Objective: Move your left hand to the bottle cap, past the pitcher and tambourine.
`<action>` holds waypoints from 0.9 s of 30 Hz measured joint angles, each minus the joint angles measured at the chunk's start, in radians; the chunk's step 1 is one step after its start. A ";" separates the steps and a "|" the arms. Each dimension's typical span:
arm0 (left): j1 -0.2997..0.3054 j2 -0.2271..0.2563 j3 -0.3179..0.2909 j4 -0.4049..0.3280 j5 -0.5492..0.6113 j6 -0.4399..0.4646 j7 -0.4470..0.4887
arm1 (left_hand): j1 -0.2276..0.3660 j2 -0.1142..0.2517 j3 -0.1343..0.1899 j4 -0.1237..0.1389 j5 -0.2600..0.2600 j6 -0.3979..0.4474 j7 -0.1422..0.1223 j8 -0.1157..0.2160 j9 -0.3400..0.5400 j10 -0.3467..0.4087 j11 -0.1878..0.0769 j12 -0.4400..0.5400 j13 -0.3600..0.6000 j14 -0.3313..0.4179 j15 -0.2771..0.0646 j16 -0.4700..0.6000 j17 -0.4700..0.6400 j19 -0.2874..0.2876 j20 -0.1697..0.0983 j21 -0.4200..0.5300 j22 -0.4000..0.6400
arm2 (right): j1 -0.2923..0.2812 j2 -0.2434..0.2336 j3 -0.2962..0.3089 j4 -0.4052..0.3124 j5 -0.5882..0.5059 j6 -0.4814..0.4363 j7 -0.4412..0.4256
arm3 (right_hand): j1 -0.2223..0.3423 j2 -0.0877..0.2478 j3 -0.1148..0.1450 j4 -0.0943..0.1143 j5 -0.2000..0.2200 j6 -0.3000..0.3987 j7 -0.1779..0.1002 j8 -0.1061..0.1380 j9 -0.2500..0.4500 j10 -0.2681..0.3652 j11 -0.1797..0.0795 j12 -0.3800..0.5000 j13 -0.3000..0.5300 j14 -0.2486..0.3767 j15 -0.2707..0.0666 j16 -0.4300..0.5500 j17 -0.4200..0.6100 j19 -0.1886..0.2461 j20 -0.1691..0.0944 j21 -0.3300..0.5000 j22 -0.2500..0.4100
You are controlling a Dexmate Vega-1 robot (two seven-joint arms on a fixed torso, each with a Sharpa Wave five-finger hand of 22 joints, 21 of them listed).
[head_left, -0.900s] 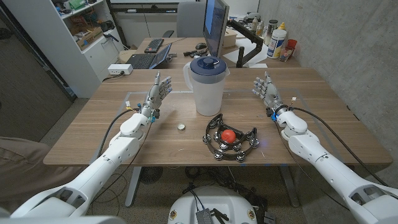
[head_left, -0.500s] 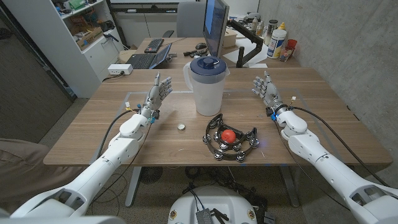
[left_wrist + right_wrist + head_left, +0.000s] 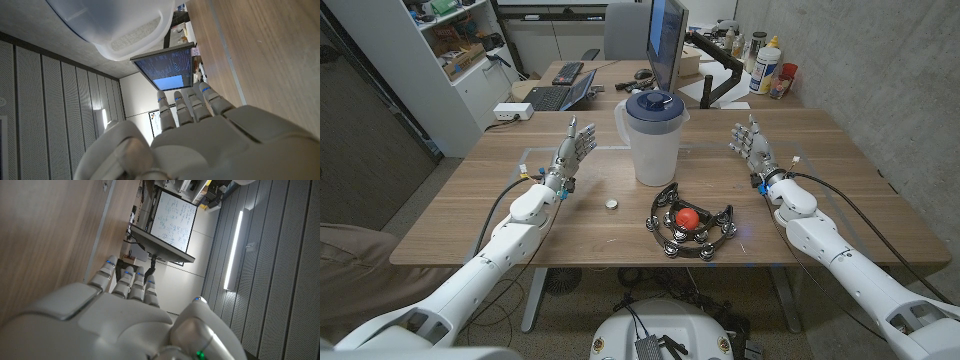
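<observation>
A small silver bottle cap [image 3: 611,205] lies on the wooden table [image 3: 490,215], in front of a clear pitcher [image 3: 653,140] with a blue lid. A black tambourine [image 3: 694,231] with a red ball [image 3: 687,217] inside lies to the cap's right. My left hand [image 3: 574,148] stands left of the pitcher and beyond the cap, fingers apart and holding nothing. In the left wrist view the left hand [image 3: 200,137] reaches along the table with the pitcher [image 3: 120,25] close by. My right hand [image 3: 751,145] stands open at the table's right side, also seen as the right hand [image 3: 127,310].
A monitor [image 3: 667,40] stands behind the pitcher. A laptop [image 3: 560,95] and a power strip [image 3: 512,112] sit at the back left. Bottles [image 3: 766,65] stand at the back right. Cables run along both forearms. Bare wood lies between my left hand and the cap.
My right hand has shifted slightly to the right. The left hand and the objects have not moved.
</observation>
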 measured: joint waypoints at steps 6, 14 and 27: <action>0.015 0.020 -0.003 -0.028 0.011 0.014 0.010 | 0.000 0.000 0.000 0.000 0.000 0.000 0.000 0.000 0.000 0.000 0.000 0.000 0.000 0.000 0.000 0.000 0.000 0.000 0.000 0.000 0.000 | -0.001 0.000 0.001 0.003 -0.004 0.011 -0.001 | 0.000 0.000 0.000 0.000 0.000 0.000 0.000 0.000 0.000 0.000 0.000 0.000 0.000 0.000 0.000 0.000 0.000 0.000 0.000 0.000 0.000; 0.046 0.057 -0.008 -0.076 0.041 0.023 0.038 | 0.000 0.000 -0.005 0.005 0.000 -0.004 -0.004 0.000 0.000 0.000 0.000 0.000 0.000 0.000 0.000 0.000 0.000 0.000 0.000 0.000 0.000 | -0.005 0.000 0.005 0.003 -0.005 0.021 -0.002 | 0.000 0.000 0.000 0.000 0.004 0.006 -0.006 0.000 0.000 0.005 -0.005 0.000 0.000 0.000 0.000 0.000 0.000 0.000 0.000 0.000 0.000; 0.102 0.129 -0.010 -0.158 0.132 0.022 0.085 | -0.039 -0.008 -0.029 0.029 0.000 -0.050 -0.027 -0.019 0.000 0.005 -0.005 0.000 0.000 -0.014 0.004 0.000 0.000 -0.004 -0.004 0.000 0.000 | -0.012 -0.002 0.009 -0.003 -0.008 0.033 -0.006 | 0.000 0.000 0.000 0.000 0.003 0.006 -0.006 0.000 0.000 0.005 -0.005 0.000 0.000 0.000 0.000 0.000 0.000 0.000 0.000 0.000 0.000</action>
